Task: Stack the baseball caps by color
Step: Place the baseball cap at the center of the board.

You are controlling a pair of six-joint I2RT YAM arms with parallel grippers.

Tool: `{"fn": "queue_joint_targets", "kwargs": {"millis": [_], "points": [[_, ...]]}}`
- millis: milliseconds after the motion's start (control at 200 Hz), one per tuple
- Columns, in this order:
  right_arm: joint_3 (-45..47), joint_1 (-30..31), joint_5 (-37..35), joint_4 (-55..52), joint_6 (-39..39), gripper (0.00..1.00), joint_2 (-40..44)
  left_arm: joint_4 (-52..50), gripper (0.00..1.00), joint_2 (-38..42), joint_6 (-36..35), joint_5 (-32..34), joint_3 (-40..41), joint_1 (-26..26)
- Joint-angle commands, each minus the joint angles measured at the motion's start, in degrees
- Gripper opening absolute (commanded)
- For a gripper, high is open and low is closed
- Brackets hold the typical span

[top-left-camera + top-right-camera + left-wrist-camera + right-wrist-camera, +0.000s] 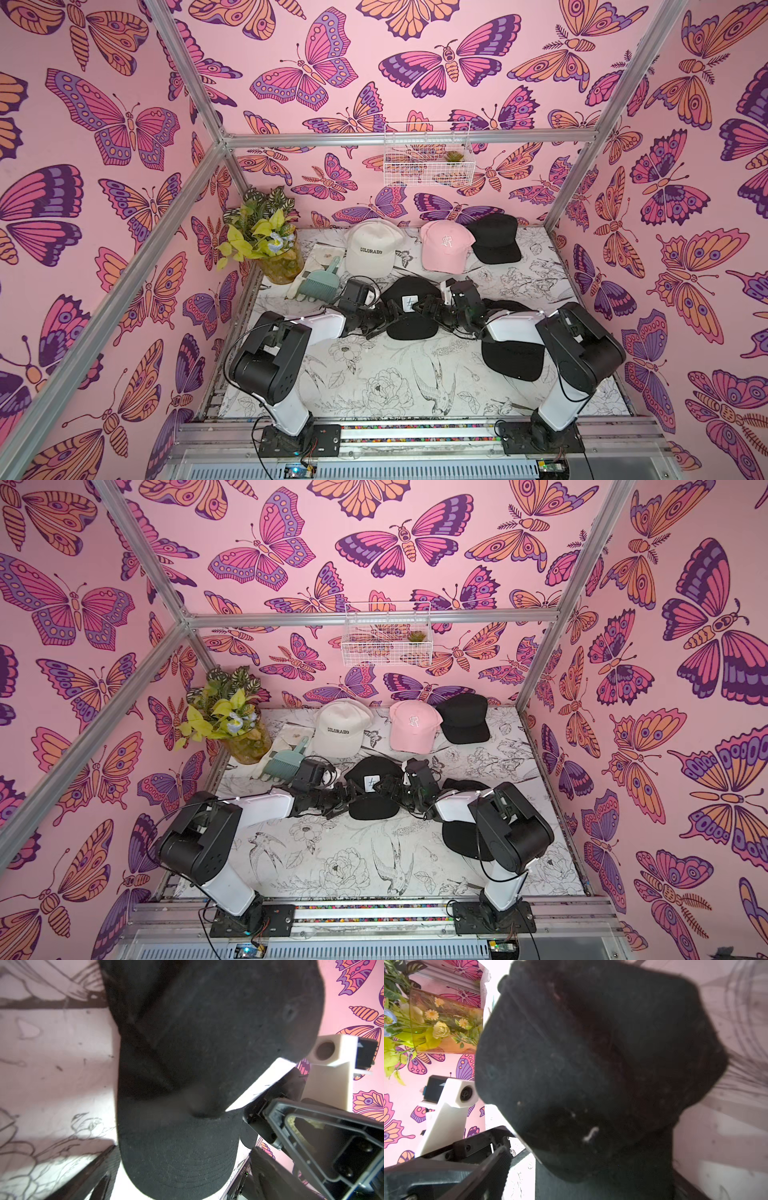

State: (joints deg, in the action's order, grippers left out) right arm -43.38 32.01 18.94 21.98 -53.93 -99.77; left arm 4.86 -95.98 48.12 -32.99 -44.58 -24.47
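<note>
Both arms lean in over the middle of the table and meet at the patched black cap. It lies flat there with its brim toward the front and its white square patch facing up. The left tool comes at it from one side and the right tool from the other, almost tip to tip over the patch. Both stand wide, and neither has closed on the cloth. In the left wrist view the brim sits between the two fingers, though I cannot tell whether either one touches it. In the right wrist view only one finger is clear, just beside the crown. Three caps sit along the back edge: the cream cap lettered COLORADO, the pink cap beside it, and the back black cap against the pink one's far side. The front black cap lies half hidden under the right arm. More black fabric shows behind that arm, and I cannot tell whether it is a separate cap. A vase of leaves and yellow flowers fills the back left corner. Near it a teal brush rests on a pale cloth, just beside the cream cap's brim. A wire basket hangs on the back wall above the row.
</note>
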Motion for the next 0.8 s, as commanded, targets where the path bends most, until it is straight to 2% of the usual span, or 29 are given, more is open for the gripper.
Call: {"fn": "queue_joint_targets", "kwargs": {"millis": [0,70,210,265,411,476,586,696,796], "points": [[0.6,-0.4,-1.6,-4.7,1.5,0.99,1.7,-0.3,1.00,2.3,0.7,1.2,2.4,-0.3],[1.3,-0.4,-3.2,-8.1,3.1,0.99,3.6,-0.5,1.00,3.5,0.7,2.3,3.6,-0.2],[3.3,-0.9,-11.0,-15.2,5.8,0.99,8.8,-0.7,1.00,5.1,0.7,4.2,4.6,0.6],[3.1,-1.4,-11.6,-16.4,6.8,0.99,9.3,-0.7,1.00,5.4,0.6,4.5,4.5,0.6],[1.0,-1.9,-9.7,-18.0,10.8,0.99,10.2,-0.7,1.00,5.4,0.3,3.1,3.3,0.7],[1.6,-2.3,-8.6,-14.7,12.1,0.99,12.3,-0.6,1.00,5.3,-0.2,3.5,2.9,0.7],[1.8,-3.5,-1.0,-6.1,12.5,0.99,11.5,-0.6,1.00,3.5,-0.6,1.5,1.2,0.4],[-1.0,-3.7,5.3,-5.3,12.9,0.99,8.1,-0.7,1.00,3.2,-0.4,1.1,1.6,-1.3],[-1.0,-5.2,2.4,-7.7,13.2,0.99,10.1,-0.7,1.00,5.5,-0.3,3.9,3.3,-1.3]]}}
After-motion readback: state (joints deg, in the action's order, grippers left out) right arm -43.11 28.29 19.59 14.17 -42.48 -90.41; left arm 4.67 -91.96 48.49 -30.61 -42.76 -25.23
